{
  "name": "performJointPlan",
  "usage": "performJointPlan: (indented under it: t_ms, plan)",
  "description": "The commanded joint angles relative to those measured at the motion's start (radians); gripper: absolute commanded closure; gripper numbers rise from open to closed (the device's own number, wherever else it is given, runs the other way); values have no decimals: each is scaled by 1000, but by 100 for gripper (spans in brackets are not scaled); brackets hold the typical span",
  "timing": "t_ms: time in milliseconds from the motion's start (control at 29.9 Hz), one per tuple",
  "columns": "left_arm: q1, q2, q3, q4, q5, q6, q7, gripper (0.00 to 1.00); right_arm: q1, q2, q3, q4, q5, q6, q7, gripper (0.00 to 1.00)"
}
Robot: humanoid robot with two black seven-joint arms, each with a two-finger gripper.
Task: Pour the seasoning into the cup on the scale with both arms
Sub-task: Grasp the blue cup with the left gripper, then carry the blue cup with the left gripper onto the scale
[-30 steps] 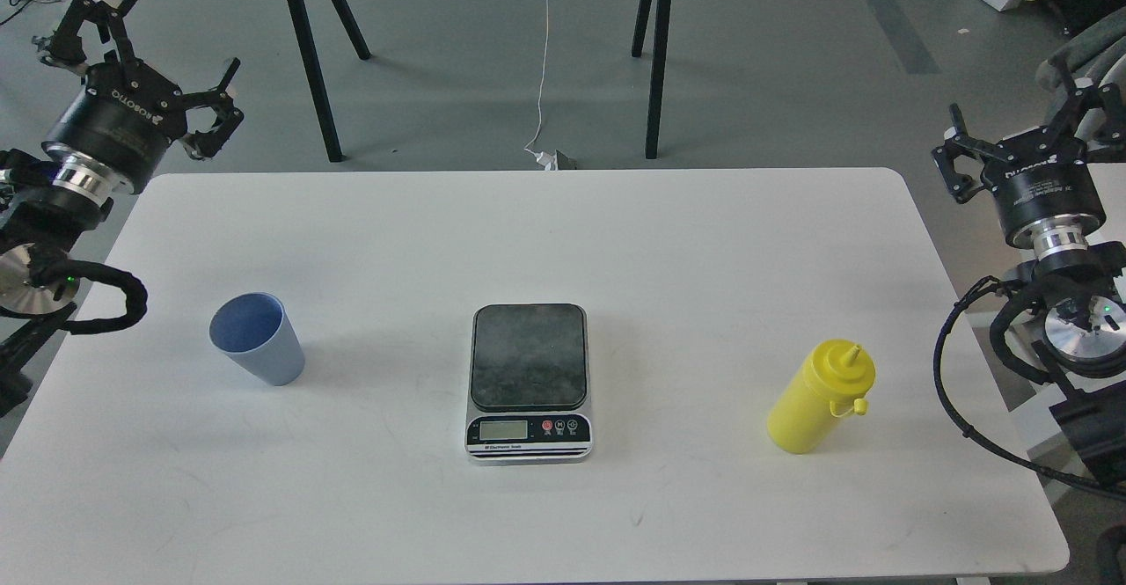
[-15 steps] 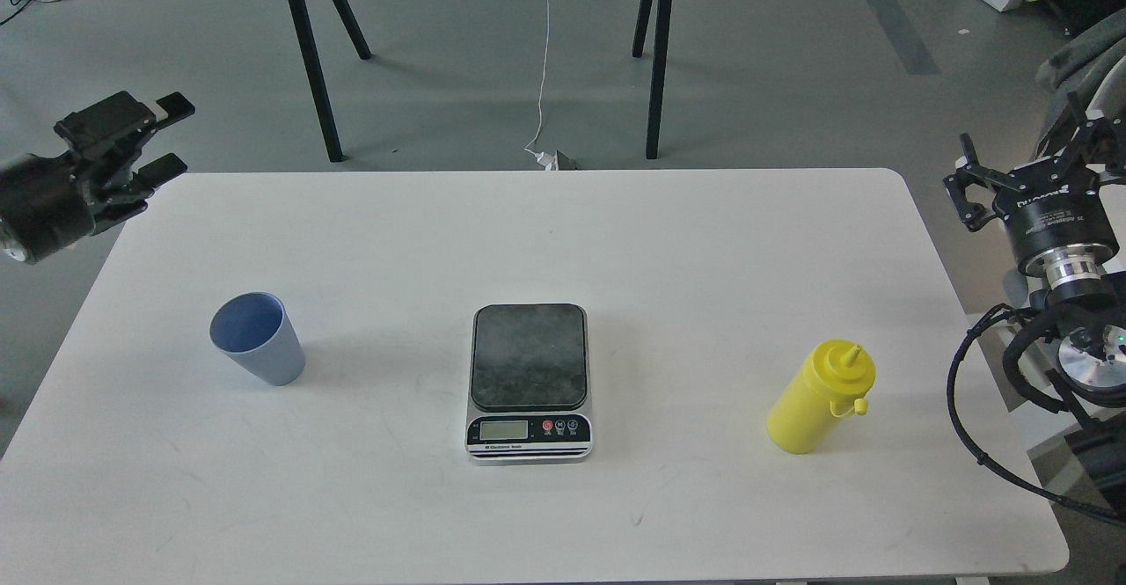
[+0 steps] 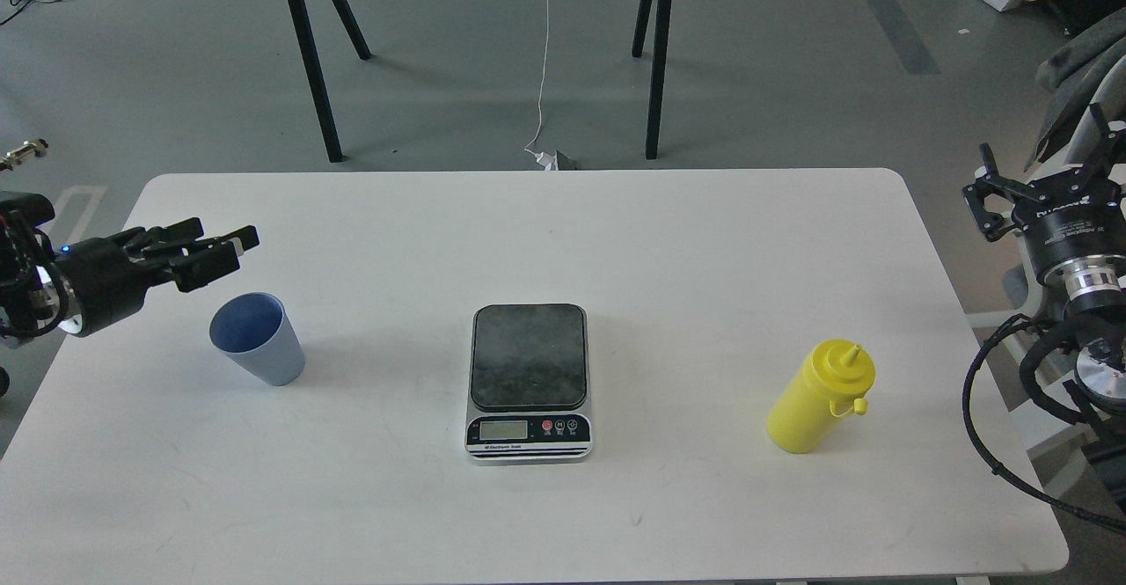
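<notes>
Left gripper low over the table, fingers lying nearly level and spread almost fully apart, nothing held. Blue cup upright just below and beside those fingertips, not touched. Best to stay spread while dropping in, then straddle the lower wall from the side rather than clip the rim, since a light tapered cup tips easily. Squeeze gently, lift straight, carry rightward of the fingers to the scale, well apart at table centre with its dark plate bare. Right gripper raised off the table's far right edge, prongs splayed apart, empty. Yellow seasoning bottle upright well away to its left, untouched, cap hanging by its tether.
</notes>
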Motion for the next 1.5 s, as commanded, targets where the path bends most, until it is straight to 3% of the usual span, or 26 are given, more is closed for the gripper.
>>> performJointPlan:
  t_ms: [0,167,301,601,702,935,1069,1169,1336,1470]
  plan:
    - [-10,-30,71,50,117,60,0,23,-1,-4,1,0,0,0,0,0]
    - [-12,-126,82,205,241,100,0,24,-1,-4,1,0,0,0,0,0]
    - [-12,-146,103,239,253,114,0,33,-2,-4,1,0,0,0,0,0]
    - [-12,-148,145,251,250,122,0,68,-4,-4,4,-1,0,0,0,0]
    - [-12,-148,145,251,250,119,0,91,-4,-4,4,-1,-2,0,0,0]
    - [-33,-146,137,233,229,119,0,95,-4,-6,4,-1,0,0,0,0]
    - [-117,-131,143,135,177,105,0,95,-4,-6,5,-1,-2,0,0,0]
    - [-186,-94,140,46,169,38,0,95,-4,-19,5,0,0,0,0,0]
    - [-364,-99,137,-129,169,-171,0,95,-13,-41,8,3,0,0,0,0]
    - [-432,-209,143,-175,180,-286,0,95,-30,-55,24,12,0,0,0,0]
